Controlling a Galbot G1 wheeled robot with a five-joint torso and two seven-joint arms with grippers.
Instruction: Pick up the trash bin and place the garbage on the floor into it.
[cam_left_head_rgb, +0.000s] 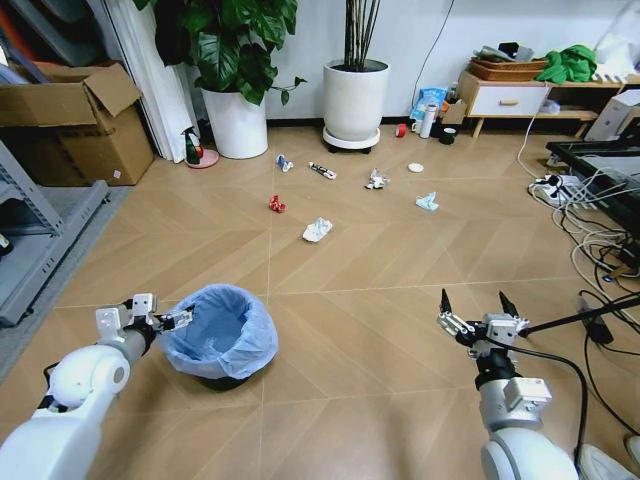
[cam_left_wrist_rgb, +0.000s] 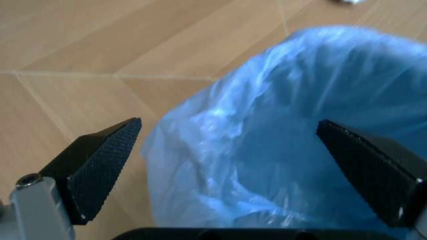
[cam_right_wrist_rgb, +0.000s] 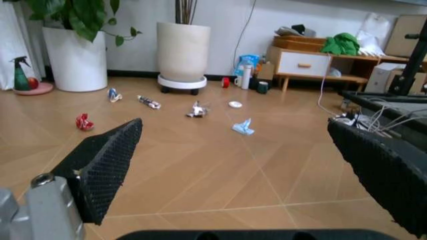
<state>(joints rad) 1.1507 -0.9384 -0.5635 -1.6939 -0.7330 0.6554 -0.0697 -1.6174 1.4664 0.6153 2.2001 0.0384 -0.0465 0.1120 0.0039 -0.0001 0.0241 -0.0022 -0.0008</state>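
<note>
Floor (cam_left_head_rgb: 400, 330): blue-bagged trash bin (cam_left_head_rgb: 222, 335)

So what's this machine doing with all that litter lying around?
It is going for the trash bin first. Its left claw is open at the bin's bag-lined rim, one finger on either side of the blue plastic, nothing gripped yet. The right claw hangs open over bare floor. The garbage, such as a white paper wad and a red can, lies farther ahead.

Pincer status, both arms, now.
Left pincer: open, at the trash bin rim, holding nothing.
Right pincer: open, empty, above the floor.
</note>
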